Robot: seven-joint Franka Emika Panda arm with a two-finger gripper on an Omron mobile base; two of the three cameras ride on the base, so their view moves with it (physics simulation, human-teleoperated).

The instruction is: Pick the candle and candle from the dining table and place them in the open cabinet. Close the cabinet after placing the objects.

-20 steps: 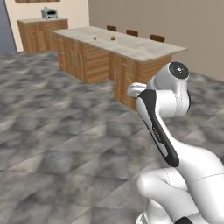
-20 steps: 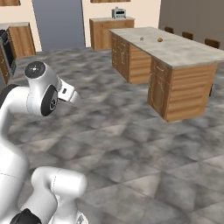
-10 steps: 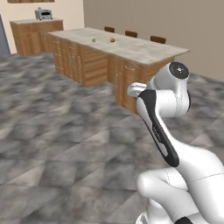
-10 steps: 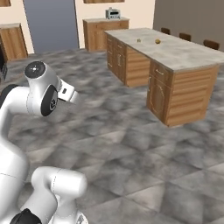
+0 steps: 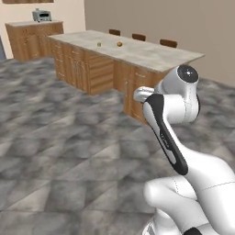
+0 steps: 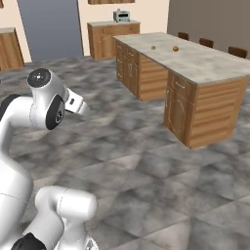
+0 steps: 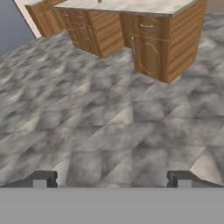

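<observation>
The dining table [image 5: 151, 55] [image 6: 210, 66] [image 7: 131, 6] is a long counter with a marbled stone top over wooden drawers and doors, standing ahead across open floor. Two small objects sit on its far half: a pale one [image 5: 98, 44] [image 6: 153, 48] and a golden-brown one [image 5: 119, 44] [image 6: 176, 48]. They are too small to tell which is a candle. My gripper [image 7: 111, 180] is open with nothing between its fingertips [image 7: 41, 179], and it points at the floor short of the table's near end. The cabinet is out of view.
Grey stone floor [image 5: 55, 151] stretches between me and the table. A wooden counter with a silver appliance [image 5: 42, 16] [image 6: 121, 15] stands at the back wall. Dark chairs [image 5: 137, 36] [image 6: 206, 42] line the table's far side. A grey-blue panel [image 6: 49, 29] is at the back left.
The whole picture has shifted: the base has driven, and the dining table now looks nearer and larger. The arm keeps its folded pose and the gripper stays open.
</observation>
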